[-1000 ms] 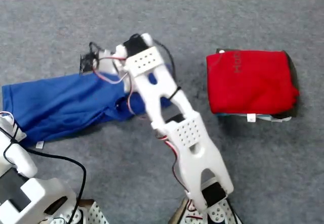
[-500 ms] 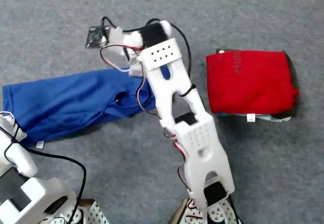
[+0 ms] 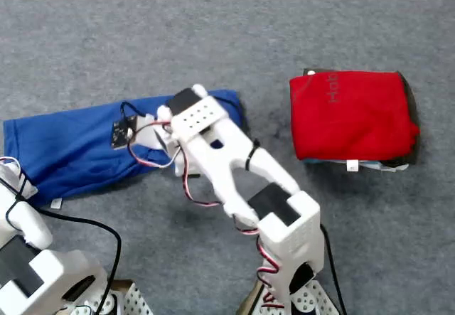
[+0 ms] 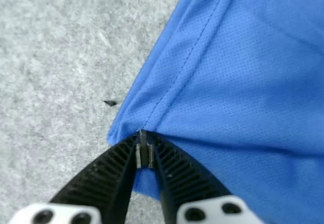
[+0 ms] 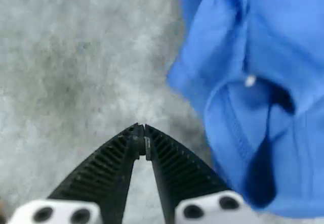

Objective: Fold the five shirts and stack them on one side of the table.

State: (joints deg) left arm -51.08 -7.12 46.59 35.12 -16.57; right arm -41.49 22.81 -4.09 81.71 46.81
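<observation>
- Since the earlier frames, the right arm (image 3: 234,166) has drawn back toward its base and come down, so its wrist now sits over the right-hand part of the blue shirt (image 3: 71,144). The shirt's right end, bunched a second ago, is still rumpled and reaches about as far toward the pile as before.
- One blue shirt lies stretched across the left half of the surface (image 3: 213,38), not yet folded small, with a white tag at its near left corner.
- The left gripper (image 4: 143,150) is pressed together on a hemmed corner of the blue shirt, pinching the cloth between its tips.
- The right gripper (image 5: 140,135) has its tips closed on each other with nothing between them. It hangs over bare surface just beside a rumpled edge of the blue shirt.
- One red shirt (image 3: 352,116), folded to a rectangle, tops a pile on the right side of the surface, well apart from the blue shirt.
- Under the red shirt, one dark edge (image 3: 407,87) and one pale edge (image 3: 370,164) show. How many shirts the pile holds I cannot tell.
- Two arms stand at the near edge: the left arm (image 3: 35,265) at the near left corner, the right arm near the middle.
- The surface is grey and felt-like.
</observation>
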